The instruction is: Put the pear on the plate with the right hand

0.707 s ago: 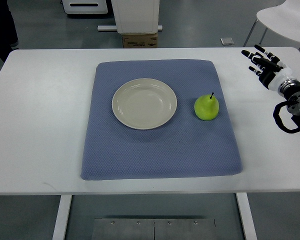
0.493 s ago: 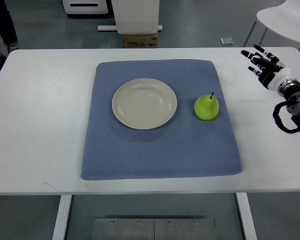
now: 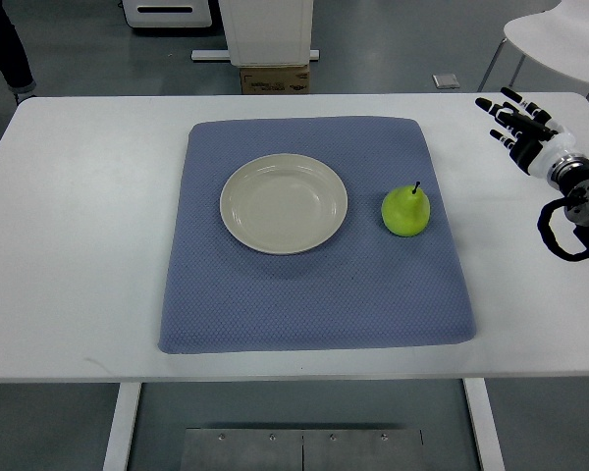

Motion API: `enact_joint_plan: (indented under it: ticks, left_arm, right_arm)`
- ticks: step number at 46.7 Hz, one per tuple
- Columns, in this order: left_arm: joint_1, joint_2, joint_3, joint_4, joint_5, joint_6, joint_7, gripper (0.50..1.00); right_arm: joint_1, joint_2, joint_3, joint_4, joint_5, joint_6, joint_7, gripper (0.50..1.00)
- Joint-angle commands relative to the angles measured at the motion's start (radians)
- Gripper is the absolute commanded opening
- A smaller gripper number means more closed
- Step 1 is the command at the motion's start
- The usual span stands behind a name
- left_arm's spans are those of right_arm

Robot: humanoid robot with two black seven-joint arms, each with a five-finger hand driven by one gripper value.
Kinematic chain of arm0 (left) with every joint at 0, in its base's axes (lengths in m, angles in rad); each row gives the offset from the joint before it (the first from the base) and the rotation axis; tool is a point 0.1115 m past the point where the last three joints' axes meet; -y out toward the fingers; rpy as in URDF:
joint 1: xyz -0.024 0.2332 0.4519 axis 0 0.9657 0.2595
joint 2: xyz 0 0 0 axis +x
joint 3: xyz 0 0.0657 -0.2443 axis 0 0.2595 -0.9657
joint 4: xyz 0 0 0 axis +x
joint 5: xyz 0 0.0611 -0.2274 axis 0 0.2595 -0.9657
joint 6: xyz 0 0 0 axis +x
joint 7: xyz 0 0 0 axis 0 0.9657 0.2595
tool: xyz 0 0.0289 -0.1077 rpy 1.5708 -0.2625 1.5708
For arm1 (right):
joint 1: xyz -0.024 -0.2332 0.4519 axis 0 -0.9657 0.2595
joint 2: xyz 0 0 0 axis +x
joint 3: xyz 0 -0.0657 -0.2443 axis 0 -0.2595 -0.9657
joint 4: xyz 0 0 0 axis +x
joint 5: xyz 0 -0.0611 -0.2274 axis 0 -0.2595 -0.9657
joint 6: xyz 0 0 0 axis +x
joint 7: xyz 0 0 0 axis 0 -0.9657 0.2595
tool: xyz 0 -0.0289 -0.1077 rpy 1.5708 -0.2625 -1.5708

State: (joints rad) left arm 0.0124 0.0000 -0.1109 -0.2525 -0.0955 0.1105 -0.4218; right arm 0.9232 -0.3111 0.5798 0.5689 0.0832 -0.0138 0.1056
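I'm seeing the pear (image 3: pixel 405 211) sitting upright, stem pointing toward frame top, right of the plate (image 3: pixel 284 203); right robot hand (image 3: pixel 518 124) is hovering spread, empty, upper right.

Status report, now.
Right robot hand open, empty, far right of table. Pear on mat, right of plate. Path clear.

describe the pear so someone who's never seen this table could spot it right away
On the white table lies a blue mat with a round cream plate near its middle. The pear stands on the mat just right of the plate, not touching it. It is the only green thing there, small and rounded with a dark stem.
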Motion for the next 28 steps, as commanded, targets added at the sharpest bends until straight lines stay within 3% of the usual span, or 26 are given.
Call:
enact_joint_plan:
  ticks: [1,18,28]
  left_arm:
    - [0.000,0.000,0.000,-0.001,0.000,0.000,0.000,1.000]
    - [0.000,0.000,0.000,-0.001,0.000,0.000,0.000,1.000]
    - [0.000,0.000,0.000,0.001,0.000,0.000,0.000,1.000]
  right_arm:
    - [-0.003,0.001,0.000,-0.001,0.000,-0.002,0.003,1.000]
    - [-0.004,0.003,0.000,-0.006,0.000,-0.002,0.019,1.000]
    - [-0.014,0.009,-0.003,-0.024,0.000,-0.002,0.150,1.000]
